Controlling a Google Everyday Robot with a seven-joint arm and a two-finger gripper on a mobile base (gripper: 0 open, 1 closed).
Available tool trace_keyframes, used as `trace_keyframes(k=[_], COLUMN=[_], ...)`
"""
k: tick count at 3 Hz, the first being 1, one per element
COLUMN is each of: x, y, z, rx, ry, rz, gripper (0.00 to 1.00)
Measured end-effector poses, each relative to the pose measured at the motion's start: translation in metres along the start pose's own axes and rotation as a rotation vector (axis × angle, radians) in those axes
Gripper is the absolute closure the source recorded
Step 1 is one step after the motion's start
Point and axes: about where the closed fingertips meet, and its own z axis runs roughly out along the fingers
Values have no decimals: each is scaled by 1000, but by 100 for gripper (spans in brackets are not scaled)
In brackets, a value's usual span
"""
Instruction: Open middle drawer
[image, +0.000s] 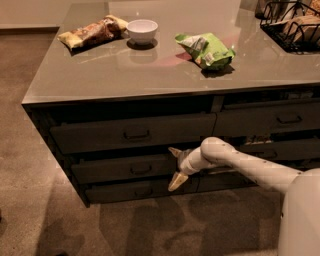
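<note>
The middle drawer (115, 170) is the medium-height dark front in the counter's left column, between a taller drawer (130, 134) above and a slim drawer (135, 192) below. Its small loop handle (141, 170) sits at its centre. My gripper (176, 166) is at the drawer's right end, to the right of the handle and apart from it. It is open, with one fingertip (174, 151) up at the drawer's top edge and the other down at its bottom edge. My white arm (240, 162) reaches in from the right.
On the grey countertop (100, 75) lie a brown snack bag (92, 32), a white bowl (142, 31) and a green chip bag (207, 49). A black wire basket (295, 25) stands at the back right. More drawers (277, 120) fill the right column. Brown floor lies in front.
</note>
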Motion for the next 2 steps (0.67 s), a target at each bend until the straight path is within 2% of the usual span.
trace_keyframes(k=[1, 2], x=[4, 5], y=[-16, -23], z=[12, 18], rx=[-28, -56], ry=[-51, -58], rz=[16, 24], gripper=[0, 0])
